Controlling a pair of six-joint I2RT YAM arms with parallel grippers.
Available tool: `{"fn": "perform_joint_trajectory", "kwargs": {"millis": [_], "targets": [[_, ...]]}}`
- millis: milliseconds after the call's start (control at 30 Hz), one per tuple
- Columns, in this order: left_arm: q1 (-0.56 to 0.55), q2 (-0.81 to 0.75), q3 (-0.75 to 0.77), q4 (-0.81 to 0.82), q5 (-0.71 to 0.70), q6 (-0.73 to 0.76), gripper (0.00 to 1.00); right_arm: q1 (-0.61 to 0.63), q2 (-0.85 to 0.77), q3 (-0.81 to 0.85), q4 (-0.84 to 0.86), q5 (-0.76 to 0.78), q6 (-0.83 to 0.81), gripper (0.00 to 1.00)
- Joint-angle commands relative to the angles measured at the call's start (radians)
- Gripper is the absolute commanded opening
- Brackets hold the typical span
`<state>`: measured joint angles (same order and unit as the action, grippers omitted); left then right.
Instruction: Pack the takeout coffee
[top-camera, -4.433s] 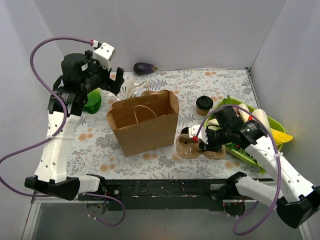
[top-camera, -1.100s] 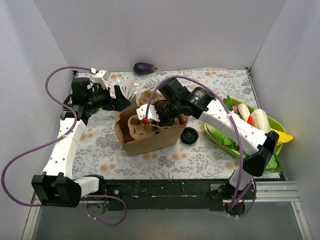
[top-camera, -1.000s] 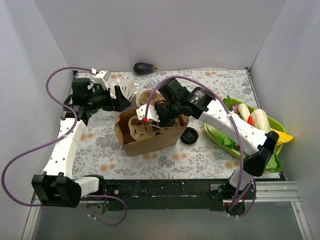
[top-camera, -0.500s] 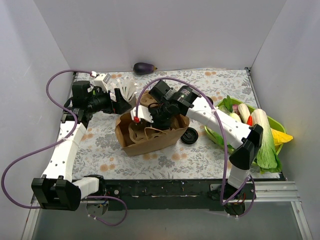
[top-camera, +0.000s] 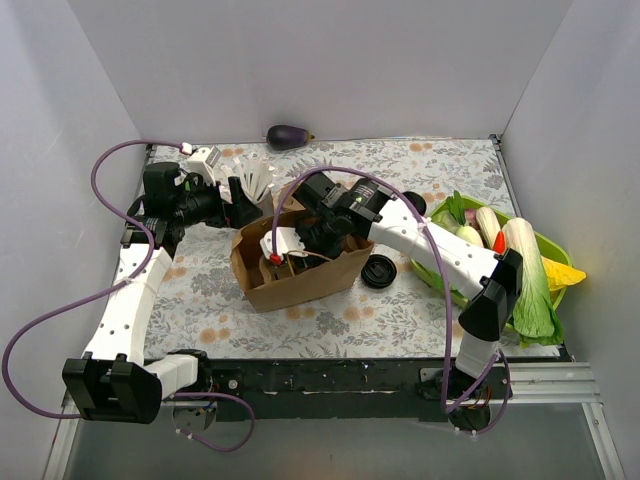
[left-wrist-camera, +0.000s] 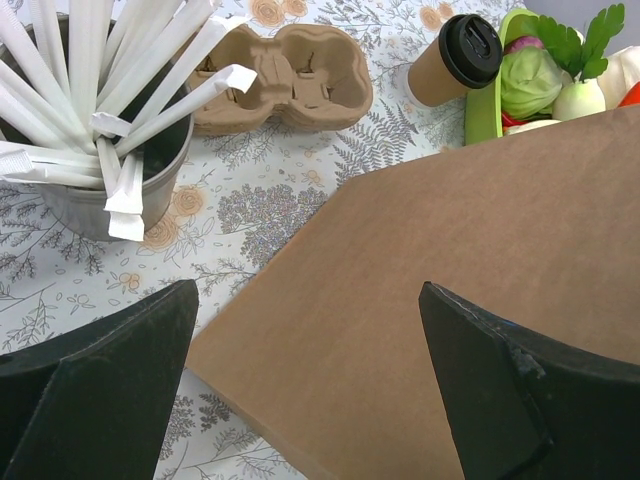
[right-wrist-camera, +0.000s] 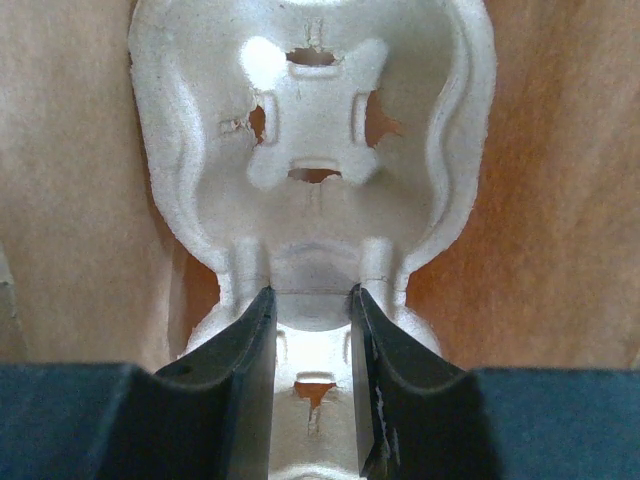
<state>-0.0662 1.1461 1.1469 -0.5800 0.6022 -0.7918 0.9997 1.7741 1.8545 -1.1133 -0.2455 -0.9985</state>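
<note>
My right gripper (right-wrist-camera: 310, 296) has sunk deeper into the paper bag (top-camera: 300, 282), pinching the carrier (right-wrist-camera: 310, 130) at its middle. My left gripper (left-wrist-camera: 308, 290) stays spread wide. The takeout coffee (left-wrist-camera: 441, 76) stands on the table, upper right in the left wrist view.

Top cam high fr. behind; L wrist near, R inside shared bag (top-camera: 300, 283).

Plain pale grey walls (top-camera: 350, 60) stand around a flat table with a white flowery cloth (top-camera: 330, 320).
</note>
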Motion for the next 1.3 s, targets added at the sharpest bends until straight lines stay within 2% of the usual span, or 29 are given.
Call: {"fn": "perform_joint_trajectory", "kwargs": {"millis": [0,367,600,1267], "targets": [[0.008,-0.031,-0.006,0.016,-0.008,0.011,0.94,0.002,0.004,0.027,0.004,-0.012,-0.058,0.01],[0.008,-0.029,-0.012,0.005,-0.009,0.019,0.94,-0.003,0.108,0.084,-0.059,-0.06,0.021,0.01],[0.008,-0.02,-0.016,0.017,-0.01,0.022,0.94,-0.001,0.133,0.054,-0.007,0.043,0.058,0.01],[0.014,0.012,0.004,0.014,-0.028,0.029,0.94,0.0,0.162,-0.055,0.089,0.118,-0.034,0.01]]}}
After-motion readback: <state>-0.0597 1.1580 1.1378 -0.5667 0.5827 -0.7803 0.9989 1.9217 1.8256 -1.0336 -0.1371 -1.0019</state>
